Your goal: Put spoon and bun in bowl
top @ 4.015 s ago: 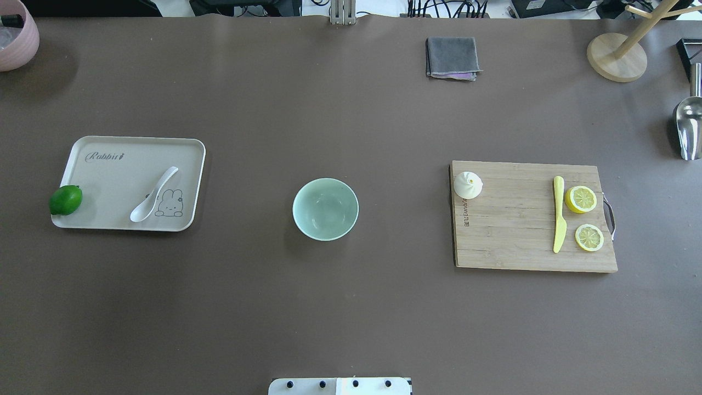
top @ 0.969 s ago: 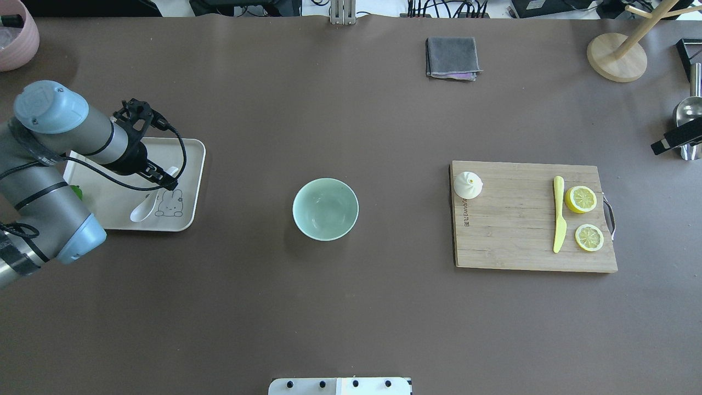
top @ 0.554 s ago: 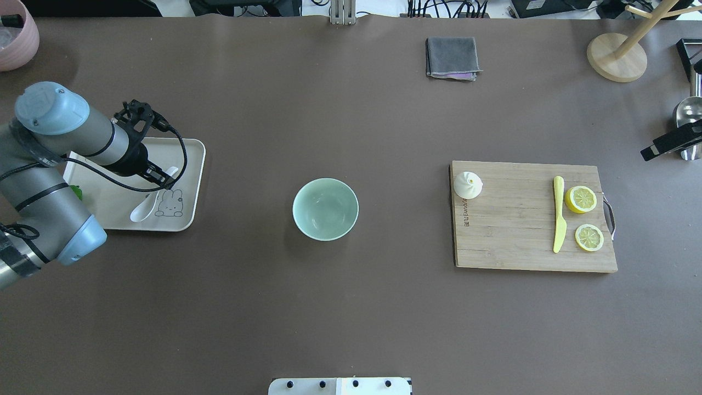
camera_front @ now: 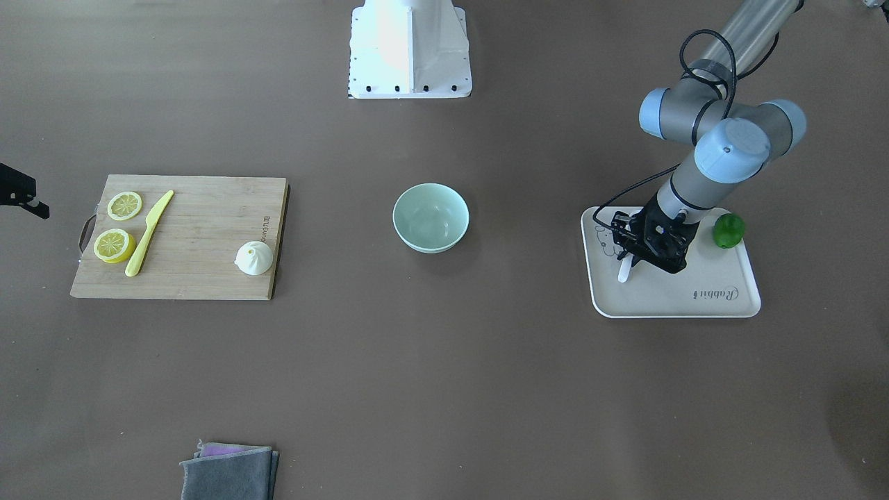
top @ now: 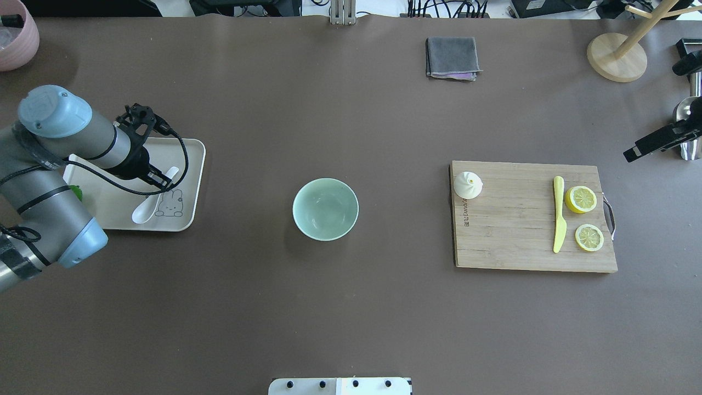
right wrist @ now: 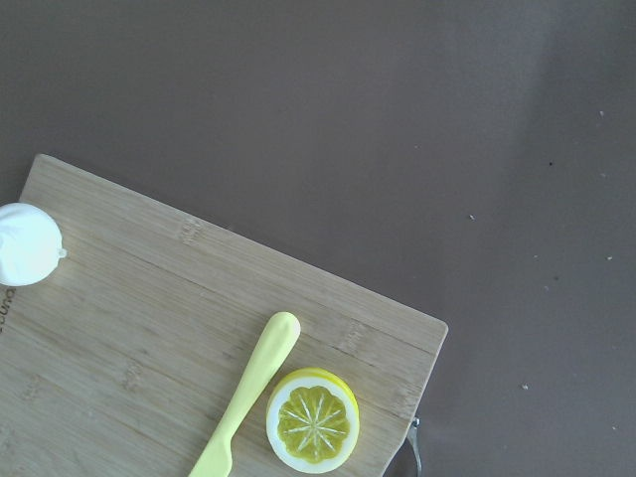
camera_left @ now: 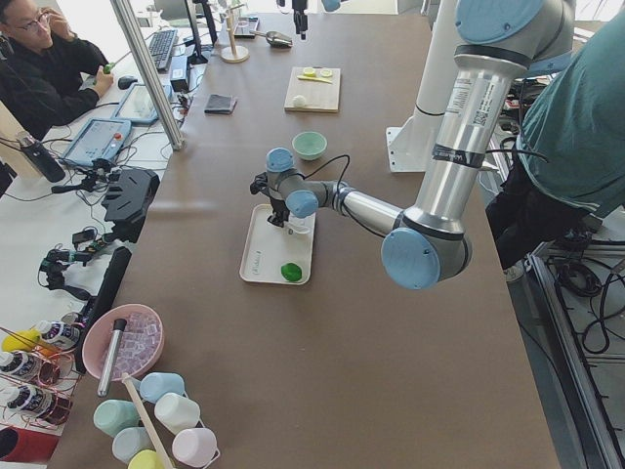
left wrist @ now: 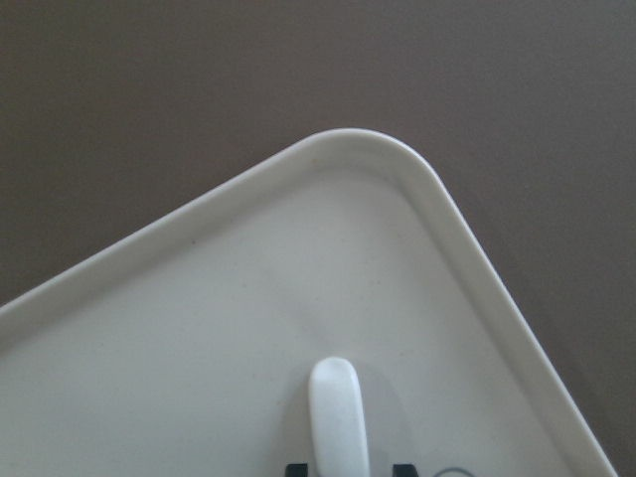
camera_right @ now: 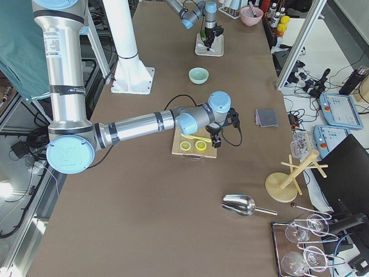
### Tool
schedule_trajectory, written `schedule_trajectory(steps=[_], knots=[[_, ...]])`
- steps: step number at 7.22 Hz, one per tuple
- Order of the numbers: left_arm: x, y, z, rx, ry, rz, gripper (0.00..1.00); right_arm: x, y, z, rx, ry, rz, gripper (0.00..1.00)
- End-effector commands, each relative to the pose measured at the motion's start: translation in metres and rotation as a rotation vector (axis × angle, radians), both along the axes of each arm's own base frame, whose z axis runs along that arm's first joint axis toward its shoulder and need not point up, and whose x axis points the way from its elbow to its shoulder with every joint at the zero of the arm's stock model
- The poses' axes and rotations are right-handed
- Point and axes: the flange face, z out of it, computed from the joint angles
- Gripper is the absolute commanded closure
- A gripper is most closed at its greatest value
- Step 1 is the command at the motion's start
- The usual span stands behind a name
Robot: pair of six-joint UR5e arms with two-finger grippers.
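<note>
The white spoon lies on the cream tray at the left, with its handle toward the far right. My left gripper is low over the handle. In the left wrist view a black fingertip shows on each side of the handle, jaws open. The spoon's handle also shows in the front view. The mint-green bowl stands empty at the table's middle. The white bun sits on the far-left corner of the wooden cutting board. My right gripper hangs at the right edge, far from the bun; I cannot tell its state.
A green lime sits on the tray beside my left arm. A yellow knife and two lemon slices lie on the board. A grey cloth, a wooden stand, a metal scoop and a pink bowl line the far side.
Four seconds ago neither arm was in view. In the last second my left gripper has settled lower over the spoon handle, and my right gripper has moved in leftward from the right edge.
</note>
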Motion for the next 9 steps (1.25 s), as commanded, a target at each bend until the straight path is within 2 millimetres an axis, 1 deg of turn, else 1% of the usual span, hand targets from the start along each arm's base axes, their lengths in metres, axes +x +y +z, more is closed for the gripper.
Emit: schedule_trajectory(steps=[1, 2, 3, 4, 5, 6, 7, 8, 9], knots=[[-0.01, 0.002, -0.024, 0.008, 0.034, 0.008, 1.0, -0.021, -0.001, -0.022, -0.024, -0.015, 0.008, 0.0], [-0.043, -0.017, -0.037, -0.031, 0.047, -0.027, 1.0, -0.042, -0.003, -0.037, -0.042, -0.022, 0.005, 0.0], [-0.072, -0.038, -0.057, -0.057, 0.066, -0.06, 1.0, -0.075, -0.006, -0.061, -0.057, -0.023, 0.006, 0.0], [-0.087, -0.058, -0.08, -0.07, 0.081, -0.083, 1.0, -0.117, -0.007, -0.087, -0.089, -0.002, 0.044, 0.0], [-0.09, -0.069, -0.094, -0.085, 0.072, -0.098, 1.0, -0.172, -0.001, -0.124, -0.137, 0.011, 0.109, 0.0], [-0.101, -0.075, -0.097, -0.084, 0.075, -0.116, 1.0, -0.225, 0.011, -0.151, -0.138, 0.033, 0.159, 0.0], [-0.109, -0.079, -0.099, -0.084, 0.076, -0.131, 1.0, -0.262, 0.02, -0.157, -0.084, 0.074, 0.178, 0.0], [-0.111, -0.082, -0.104, -0.08, 0.081, -0.137, 1.0, -0.28, 0.014, -0.15, -0.082, 0.102, 0.18, 0.0], [-0.109, -0.086, -0.118, -0.096, 0.091, -0.157, 1.0, -0.293, 0.009, -0.14, -0.071, 0.089, 0.175, 0.01]])
